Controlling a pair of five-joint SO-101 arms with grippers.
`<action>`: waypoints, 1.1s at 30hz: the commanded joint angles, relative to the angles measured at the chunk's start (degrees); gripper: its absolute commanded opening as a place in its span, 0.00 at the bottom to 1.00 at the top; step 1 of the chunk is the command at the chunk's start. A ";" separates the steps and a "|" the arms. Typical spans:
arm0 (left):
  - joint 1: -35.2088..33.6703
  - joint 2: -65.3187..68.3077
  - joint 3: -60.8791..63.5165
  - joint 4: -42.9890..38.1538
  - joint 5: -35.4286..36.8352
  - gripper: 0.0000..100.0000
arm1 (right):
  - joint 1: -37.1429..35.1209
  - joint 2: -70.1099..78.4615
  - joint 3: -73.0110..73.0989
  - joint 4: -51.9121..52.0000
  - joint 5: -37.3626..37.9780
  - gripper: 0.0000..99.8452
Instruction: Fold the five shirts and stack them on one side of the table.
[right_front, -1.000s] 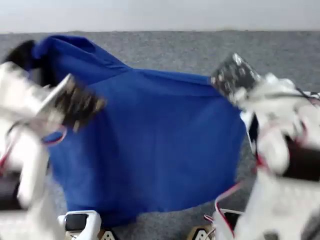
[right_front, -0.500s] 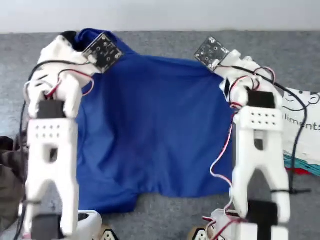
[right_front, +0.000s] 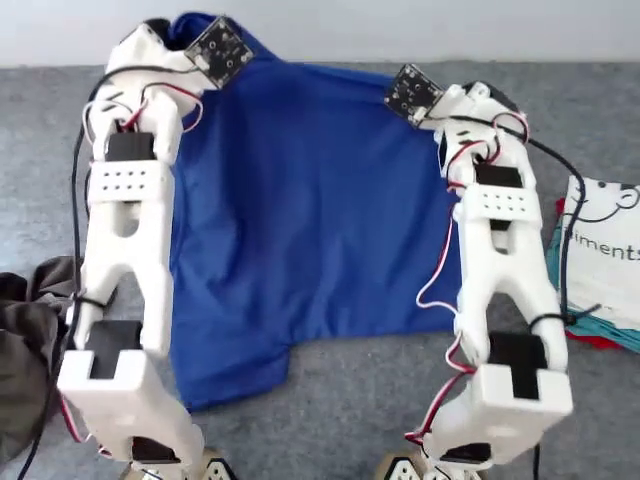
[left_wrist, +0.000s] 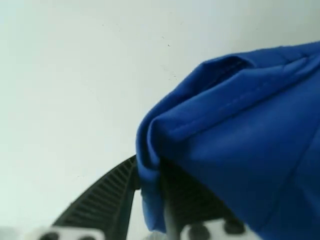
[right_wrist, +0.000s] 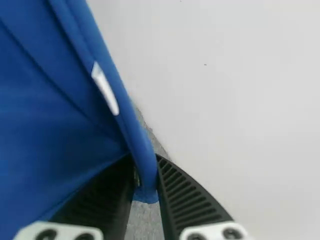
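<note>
A blue shirt (right_front: 300, 220) lies spread over the grey table (right_front: 360, 420), its far edge lifted near the white wall. My left gripper (left_wrist: 150, 200) is shut on a bunched corner of the blue shirt (left_wrist: 240, 130) at the far left. My right gripper (right_wrist: 145, 185) pinches the hem of the blue shirt (right_wrist: 50, 125) between its black ribbed fingers (right_wrist: 185, 195) at the far right. In the high view the left arm (right_front: 125, 200) and right arm (right_front: 500, 230) stretch out along the shirt's two sides.
A dark crumpled pile of clothes (right_front: 25, 340) sits at the left edge. A folded stack (right_front: 600, 260), white on top with teal and red below, lies at the right edge. The white wall (right_front: 400, 30) stands close behind the table.
Both arms have stretched out toward the far wall, carrying the shirt's far edge with them. The shirt has been drawn away from the front edge and lies flatter.
</note>
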 joint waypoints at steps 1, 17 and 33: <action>-0.18 0.18 -5.41 0.53 -0.53 0.01 | 0.31 1.54 -5.71 -1.19 0.53 0.01; 0.09 -1.76 -5.58 32.97 -0.62 0.01 | 1.54 0.40 -6.51 27.91 0.62 0.01; 1.32 -8.44 -3.21 75.78 -4.57 0.01 | 1.45 -3.47 -6.42 59.30 0.26 0.01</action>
